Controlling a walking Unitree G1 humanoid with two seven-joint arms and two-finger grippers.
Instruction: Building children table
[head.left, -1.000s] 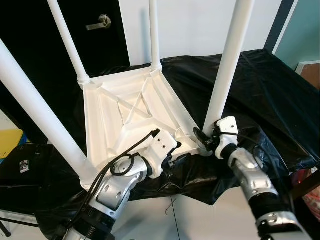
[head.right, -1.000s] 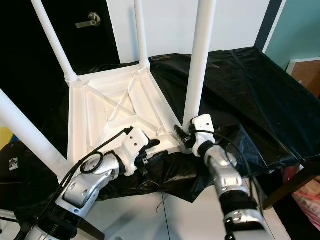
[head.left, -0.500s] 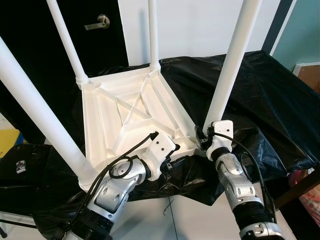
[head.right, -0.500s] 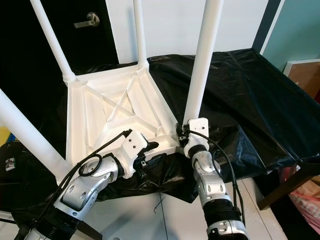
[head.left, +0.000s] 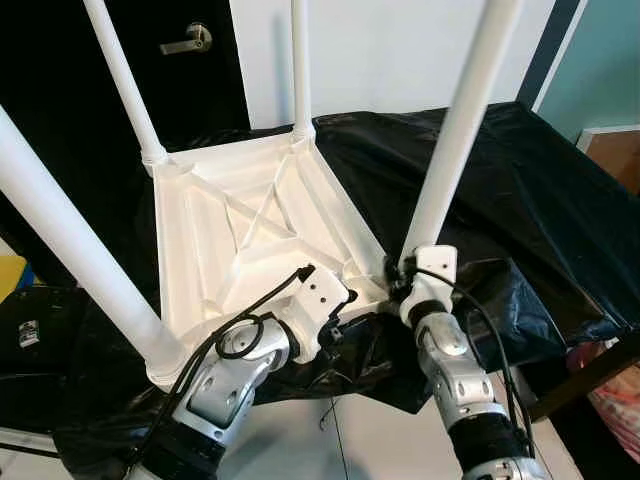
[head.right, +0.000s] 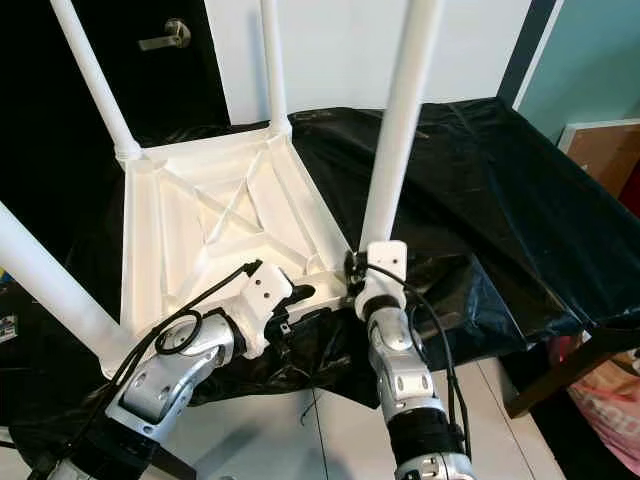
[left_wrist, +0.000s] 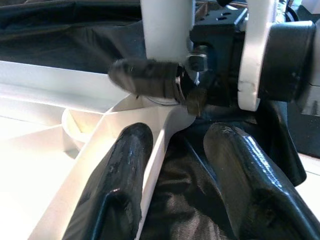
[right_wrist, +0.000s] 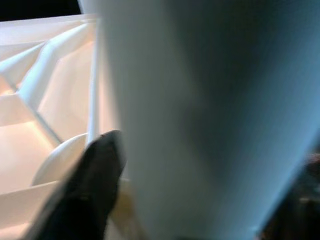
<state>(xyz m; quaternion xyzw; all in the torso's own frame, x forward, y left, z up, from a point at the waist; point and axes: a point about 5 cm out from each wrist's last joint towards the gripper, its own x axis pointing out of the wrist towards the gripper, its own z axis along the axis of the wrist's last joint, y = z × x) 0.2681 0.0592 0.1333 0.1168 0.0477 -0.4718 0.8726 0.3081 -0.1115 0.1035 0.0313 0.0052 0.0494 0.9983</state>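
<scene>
While my right gripper (left_wrist: 165, 82) pinches the white tubular plastic leg (head.left: 455, 130), my left gripper (left_wrist: 175, 185), jaws spread, straddles the upturned white plastic tabletop's (head.left: 250, 230) rim on black sheeting (head.left: 520, 190).

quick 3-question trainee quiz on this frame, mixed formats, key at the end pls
1. True or false: the white table top lies upside down on the black sheet.
2. How many legs stand up from it?
3. Which gripper is at the base of the near right leg? A) left gripper B) right gripper

Key: 1 true; 2 four; 3 B. The left gripper straddles the top's near edge beside that corner, fingers apart.
</scene>
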